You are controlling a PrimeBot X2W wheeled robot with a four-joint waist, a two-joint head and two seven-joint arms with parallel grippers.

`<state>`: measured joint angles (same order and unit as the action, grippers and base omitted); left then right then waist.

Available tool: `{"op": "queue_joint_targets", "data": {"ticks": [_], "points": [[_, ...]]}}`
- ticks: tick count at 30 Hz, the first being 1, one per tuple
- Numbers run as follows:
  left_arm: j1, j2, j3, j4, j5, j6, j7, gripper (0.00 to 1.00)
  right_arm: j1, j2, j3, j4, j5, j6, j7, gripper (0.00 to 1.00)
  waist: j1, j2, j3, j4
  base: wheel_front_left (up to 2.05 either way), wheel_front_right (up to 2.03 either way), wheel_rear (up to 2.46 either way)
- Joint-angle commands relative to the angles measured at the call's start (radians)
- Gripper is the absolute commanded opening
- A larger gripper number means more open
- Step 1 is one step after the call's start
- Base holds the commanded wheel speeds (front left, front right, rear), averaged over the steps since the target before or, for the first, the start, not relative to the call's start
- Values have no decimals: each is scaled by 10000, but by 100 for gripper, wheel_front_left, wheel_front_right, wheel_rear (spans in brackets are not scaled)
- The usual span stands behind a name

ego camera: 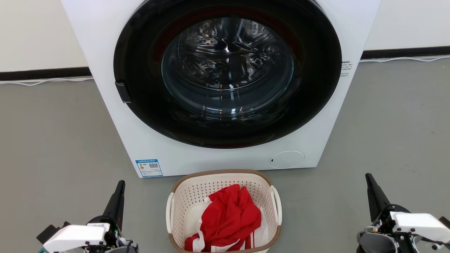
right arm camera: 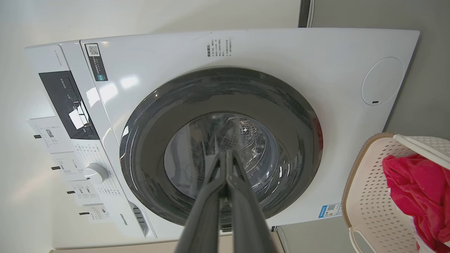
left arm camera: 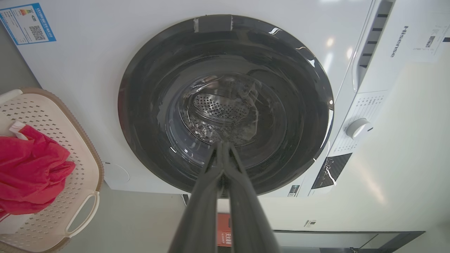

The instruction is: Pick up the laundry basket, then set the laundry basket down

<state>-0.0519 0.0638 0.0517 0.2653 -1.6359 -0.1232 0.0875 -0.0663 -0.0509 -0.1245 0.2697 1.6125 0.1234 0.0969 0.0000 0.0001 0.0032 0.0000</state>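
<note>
Between the left hand (ego camera: 120,187) and right hand (ego camera: 369,179) sits the laundry basket (ego camera: 196,192).

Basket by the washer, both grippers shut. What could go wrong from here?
1. Shut left gripper and right gripper may shove the basket instead of catching its thin handles.
2. The basket sits close to the washer; a forward swing could bump it.
3. An uneven lift could spill the red garment.

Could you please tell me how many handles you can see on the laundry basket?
2. One white handle is on the left side of the laundry basket, the other on its right side. The basket's near end runs out of the head view, so more could be hidden there.
</note>
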Motion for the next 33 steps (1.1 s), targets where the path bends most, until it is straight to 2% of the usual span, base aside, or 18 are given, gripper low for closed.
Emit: {"op": "queue_joint_targets", "data": {"ticks": [1,33], "points": [[-536,75,331,-214,32,-75,24,0,-406,-68,205,-255,41,73,85,0,0,-1,0,0,0,0,0],[-544,5,430,-210,115,-75,104,0,-410,-40,164,-253,7,73,117,0,0,-1,0,0,0,0,0]]}}
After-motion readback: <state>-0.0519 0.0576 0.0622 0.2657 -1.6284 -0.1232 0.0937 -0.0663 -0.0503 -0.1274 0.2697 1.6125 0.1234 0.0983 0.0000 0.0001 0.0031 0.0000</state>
